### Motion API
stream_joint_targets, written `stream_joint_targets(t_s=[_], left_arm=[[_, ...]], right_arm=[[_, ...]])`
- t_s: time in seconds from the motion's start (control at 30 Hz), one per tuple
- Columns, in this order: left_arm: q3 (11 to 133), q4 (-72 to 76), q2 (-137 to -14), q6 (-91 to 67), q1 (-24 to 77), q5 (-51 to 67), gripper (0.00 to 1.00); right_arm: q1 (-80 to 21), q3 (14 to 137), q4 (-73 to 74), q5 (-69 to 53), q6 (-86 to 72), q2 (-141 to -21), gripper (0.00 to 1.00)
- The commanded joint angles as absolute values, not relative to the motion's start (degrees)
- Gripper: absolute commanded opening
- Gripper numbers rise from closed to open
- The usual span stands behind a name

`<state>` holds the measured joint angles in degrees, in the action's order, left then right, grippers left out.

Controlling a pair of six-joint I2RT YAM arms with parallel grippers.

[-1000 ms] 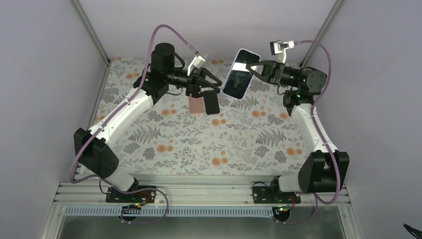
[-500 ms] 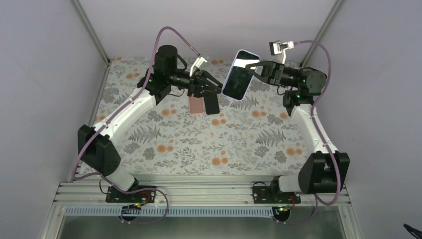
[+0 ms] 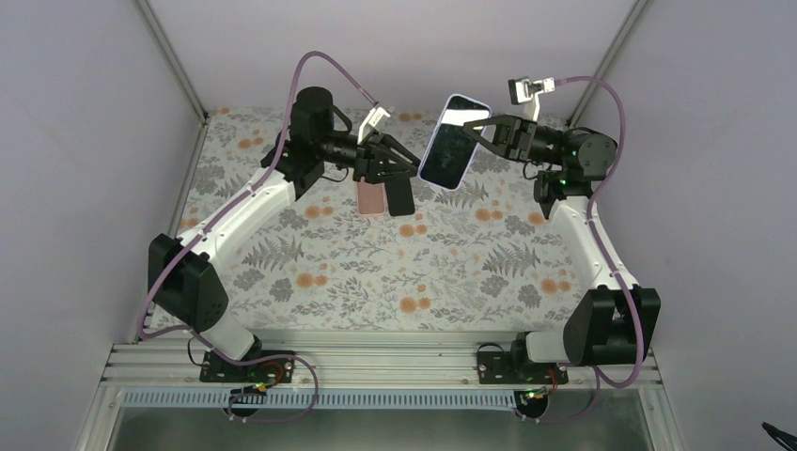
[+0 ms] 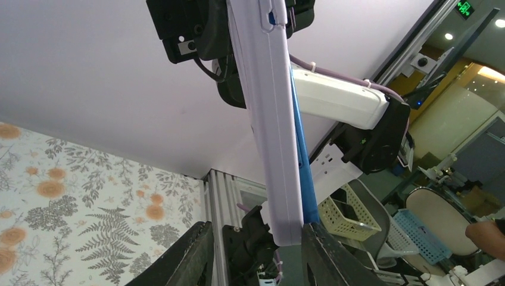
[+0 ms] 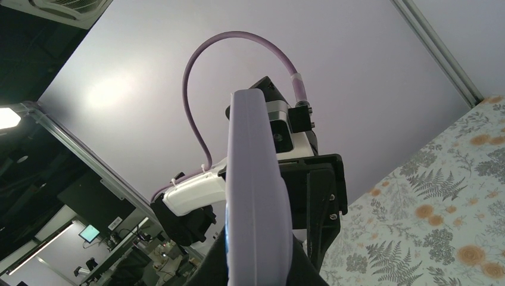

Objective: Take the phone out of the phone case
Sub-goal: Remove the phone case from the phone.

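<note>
At the near edge of the table (image 3: 376,282), the two arm bases sit side by side on the metal rail, and both arms reach away over the flowered cloth. Farther out, left of the middle, a small flat pink thing (image 3: 369,198) lies on the cloth under the left arm's wrist; I can't make out what it is.

Above it the left gripper (image 3: 404,174) points to the right with its jaws partly open. In the left wrist view the bottom end of the phone hangs down between the two fingers (image 4: 193,256), closer to the one on the right side of that view; whether it touches I can't say.

Toward the far side, right of the left gripper, the phone (image 3: 451,146) is up in the air and tilted, its dark screen facing up. It sits in the lilac phone case (image 4: 271,119), with a blue edge showing along one side. The right gripper (image 3: 479,132) comes in from the right and is clamped across its upper part.
</note>
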<state>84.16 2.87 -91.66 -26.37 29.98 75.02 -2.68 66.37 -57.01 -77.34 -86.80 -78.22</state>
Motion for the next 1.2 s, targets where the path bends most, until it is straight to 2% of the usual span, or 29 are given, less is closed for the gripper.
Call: stream_joint_targets(t_s=[0.0, 0.57, 0.6, 0.7, 0.8, 1.0, 1.17], left_arm=[[83.48, 6.36, -92.36, -28.11, 29.79, 76.30, 0.39], [83.61, 6.47, -93.50, -28.64, 30.06, 75.67, 0.39], [83.58, 6.86, -93.51, -28.95, 30.12, 76.24, 0.40], [83.34, 8.59, -93.28, -30.13, 30.21, 77.36, 0.51], [82.73, 9.64, -92.98, -30.98, 30.23, 77.69, 0.52], [82.41, 8.34, -93.18, -29.95, 30.32, 76.68, 0.51], [82.76, 7.44, -93.93, -29.42, 30.32, 75.72, 0.45]], right_arm=[[-3.60, 66.61, -59.92, -74.69, -86.61, -76.38, 0.04], [-3.85, 65.79, -59.57, -74.80, -85.76, -76.16, 0.04], [-3.80, 65.75, -59.52, -74.80, -85.65, -76.20, 0.04], [-3.84, 65.83, -59.50, -74.77, -85.59, -76.20, 0.04], [-3.85, 65.87, -59.53, -74.79, -85.53, -76.20, 0.04], [-3.87, 65.98, -60.08, -74.73, -85.86, -76.17, 0.04], [-3.91, 65.90, -61.09, -74.67, -86.78, -76.05, 0.04]])
